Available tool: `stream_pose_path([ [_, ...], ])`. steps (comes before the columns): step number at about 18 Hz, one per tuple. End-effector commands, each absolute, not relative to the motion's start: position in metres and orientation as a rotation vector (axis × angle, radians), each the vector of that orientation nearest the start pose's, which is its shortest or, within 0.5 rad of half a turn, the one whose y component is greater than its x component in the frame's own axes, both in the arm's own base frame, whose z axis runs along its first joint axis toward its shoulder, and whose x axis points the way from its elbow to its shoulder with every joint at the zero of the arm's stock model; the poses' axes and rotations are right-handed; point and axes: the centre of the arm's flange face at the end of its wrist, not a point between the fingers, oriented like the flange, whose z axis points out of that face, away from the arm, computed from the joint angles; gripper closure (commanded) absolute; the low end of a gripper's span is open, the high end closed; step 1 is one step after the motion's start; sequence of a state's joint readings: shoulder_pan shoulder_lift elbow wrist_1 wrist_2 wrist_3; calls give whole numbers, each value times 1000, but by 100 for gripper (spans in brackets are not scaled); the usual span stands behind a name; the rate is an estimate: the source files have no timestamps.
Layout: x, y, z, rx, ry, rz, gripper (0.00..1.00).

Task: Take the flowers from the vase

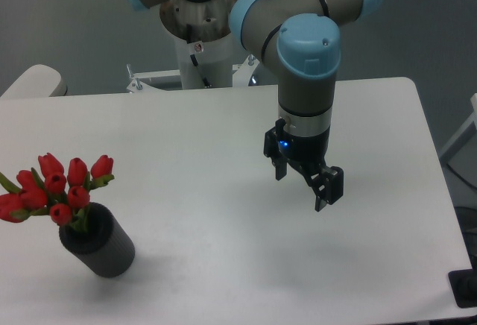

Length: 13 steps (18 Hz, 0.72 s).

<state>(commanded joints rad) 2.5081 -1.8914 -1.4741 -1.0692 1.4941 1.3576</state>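
Note:
The flowers, a bunch of red tulip buds with green leaves, stand in the vase at the table's front left. The vase is a short dark ribbed cylinder, leaning in the view with its mouth toward the upper left. My gripper hangs over the middle of the table, well to the right of the flowers and apart from them. Its two black fingers are spread, open, with nothing between them.
The white table has its right edge near x 600 and its front edge at the bottom of the view. The arm's base stands behind the table's far edge. A pale rounded object sits at the far left.

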Motion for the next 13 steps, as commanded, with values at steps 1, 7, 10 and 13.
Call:
stream_pose_path([
  [1, -431, 493, 409, -2874, 624, 323, 0],
  [7, -431, 493, 406, -2877, 612, 309, 0],
  [10, -430, 497, 403, -2875, 616, 302, 0],
  [13, -425, 502, 399, -2874, 634, 290, 0],
])
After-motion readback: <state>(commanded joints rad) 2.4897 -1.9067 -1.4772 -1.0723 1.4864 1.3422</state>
